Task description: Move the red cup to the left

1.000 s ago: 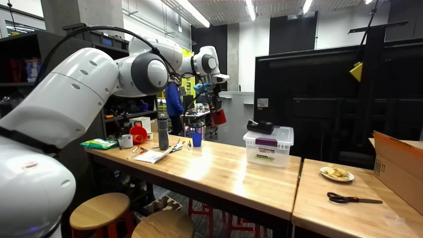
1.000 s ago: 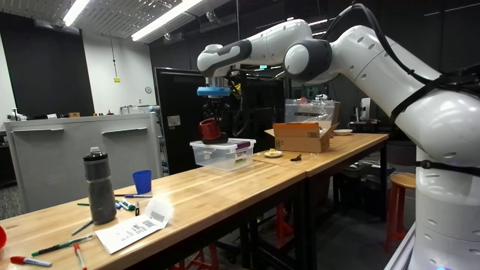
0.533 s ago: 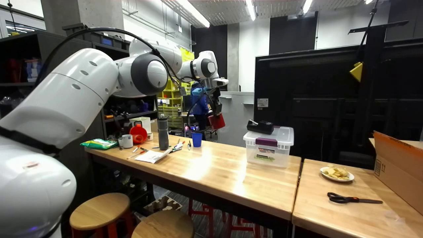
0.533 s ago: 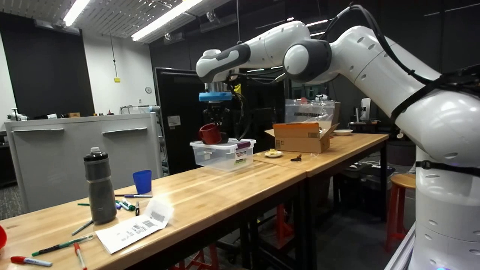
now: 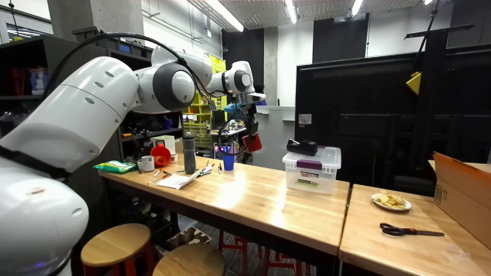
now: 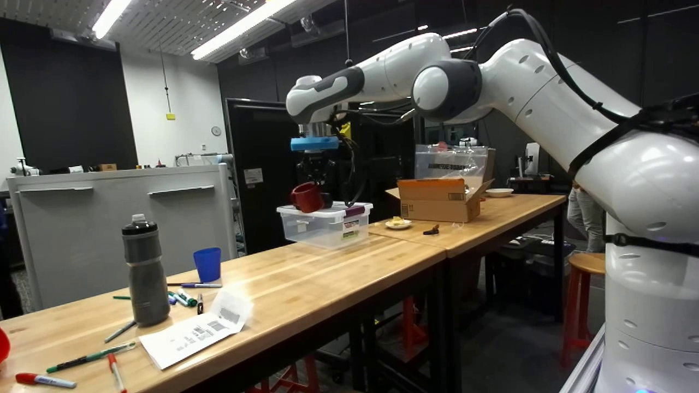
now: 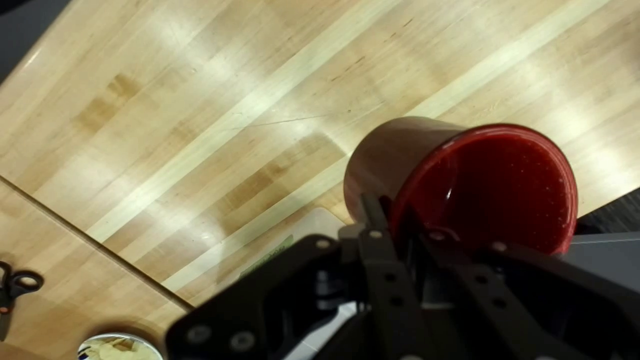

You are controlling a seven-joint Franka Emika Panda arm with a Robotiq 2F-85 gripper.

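Red cup, one: near rim partly masked by the jaws, closed on its wall, one side apparently inside. Hangs above the bench, lower than a second ago in both exterior views. Long axis tilted; in the wrist view, mouth faces the viewer.

A robotics lab or workshop; which of the two cannot be told. A robot arm extends over a wooden bench, with stools near it. Dark shelves and yellow bins stand behind, beside a concrete pillar, and strip lights run overhead.
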